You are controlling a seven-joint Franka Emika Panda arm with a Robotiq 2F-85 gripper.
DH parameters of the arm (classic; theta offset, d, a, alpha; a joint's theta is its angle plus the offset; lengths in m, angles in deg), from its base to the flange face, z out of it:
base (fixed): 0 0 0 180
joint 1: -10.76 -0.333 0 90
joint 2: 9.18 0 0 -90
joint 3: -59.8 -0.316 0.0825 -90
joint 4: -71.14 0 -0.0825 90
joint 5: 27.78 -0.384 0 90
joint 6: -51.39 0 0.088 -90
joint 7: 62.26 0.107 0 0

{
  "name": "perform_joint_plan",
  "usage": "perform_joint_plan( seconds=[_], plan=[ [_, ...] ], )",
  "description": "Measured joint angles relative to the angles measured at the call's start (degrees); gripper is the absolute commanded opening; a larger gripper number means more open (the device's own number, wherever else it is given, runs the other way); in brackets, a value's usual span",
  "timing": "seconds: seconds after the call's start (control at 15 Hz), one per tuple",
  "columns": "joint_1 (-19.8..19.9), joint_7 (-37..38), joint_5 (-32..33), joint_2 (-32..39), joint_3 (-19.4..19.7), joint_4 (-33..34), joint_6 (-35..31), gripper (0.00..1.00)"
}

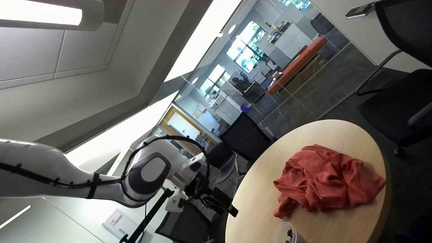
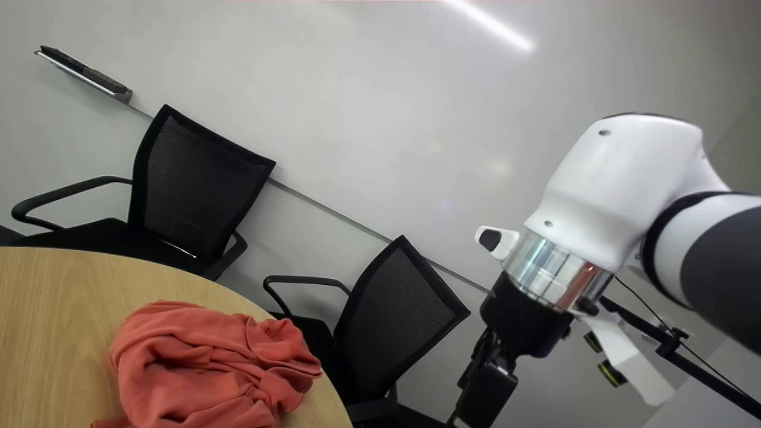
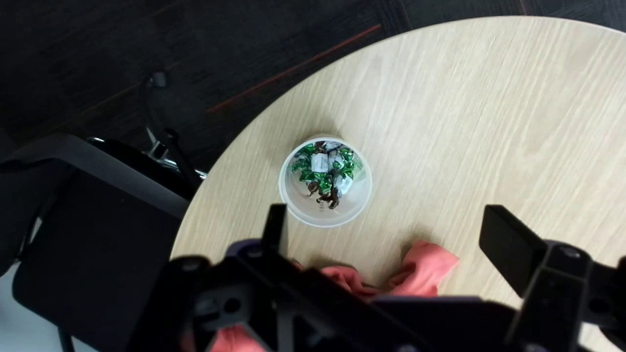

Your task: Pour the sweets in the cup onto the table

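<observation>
A clear plastic cup (image 3: 308, 212) stands upright on the round wooden table (image 3: 450, 122), close to its edge. Several sweets (image 3: 320, 168) in green, white and brown wrappers lie inside it. In an exterior view the cup (image 1: 279, 233) is cut by the bottom edge, with sweets (image 1: 289, 233) showing inside. My gripper (image 3: 385, 215) is open and empty, its fingers wide apart above the table; the cup shows just beyond the left finger. The gripper also shows in both exterior views (image 1: 233, 211) (image 2: 475, 410), raised and apart from the cup.
A crumpled red cloth (image 1: 327, 182) lies on the table beside the cup; it also shows in the other views (image 2: 202, 368) (image 3: 423, 269). Black chairs (image 2: 398, 321) (image 3: 88, 244) stand around the table. A glass wall is behind in an exterior view.
</observation>
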Motion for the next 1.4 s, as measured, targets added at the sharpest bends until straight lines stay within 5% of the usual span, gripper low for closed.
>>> perform_joint_plan(
  seconds=[0.67,1.0,1.4],
  plan=[
    [-2.2,1.0,-0.5,17.8,6.0,2.0,-16.9,1.0],
    [-5.2,4.7,-1.1,23.4,10.1,6.1,-18.7,1.0],
    [-5.4,4.7,-1.1,23.6,10.3,6.1,-18.7,1.0]
  ],
)
